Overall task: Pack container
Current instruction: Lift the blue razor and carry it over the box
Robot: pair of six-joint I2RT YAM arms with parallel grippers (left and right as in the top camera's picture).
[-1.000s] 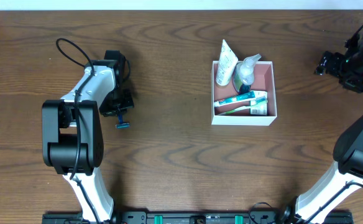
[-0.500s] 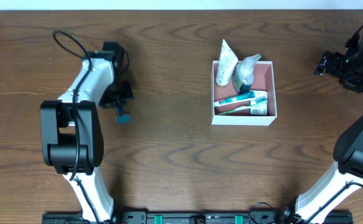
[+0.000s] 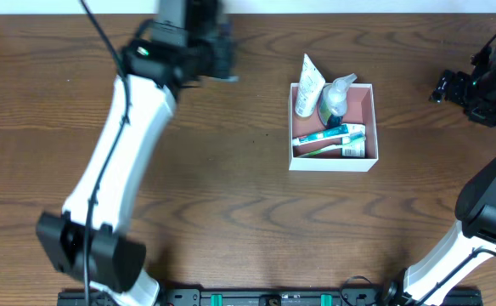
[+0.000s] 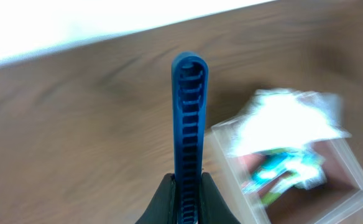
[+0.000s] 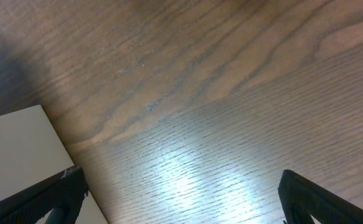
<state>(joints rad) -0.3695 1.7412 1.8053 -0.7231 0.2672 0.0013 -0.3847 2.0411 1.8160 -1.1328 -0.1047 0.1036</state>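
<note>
The container [image 3: 333, 163], a square white box with a pink inside, stands right of centre and holds a white tube [image 3: 310, 85], a clear bottle [image 3: 336, 95] and toothbrushes [image 3: 329, 138]. My left gripper [image 3: 220, 65] is raised over the back of the table, left of the container, shut on a blue ribbed razor handle [image 4: 189, 124] that sticks out ahead of the fingers [image 4: 188, 194]. The container shows blurred at the lower right of the left wrist view [image 4: 353, 163]. My right gripper [image 3: 448, 87] hangs at the far right edge, open and empty [image 5: 181, 199].
The brown wooden table [image 3: 231, 212] carries only the container. The container's white side shows at the left of the right wrist view. The table's back edge [image 4: 76, 46] meets a white backdrop.
My left arm has swung from the far left up and to the right toward the container, carrying the blue razor off the table. The right arm has not moved.
</note>
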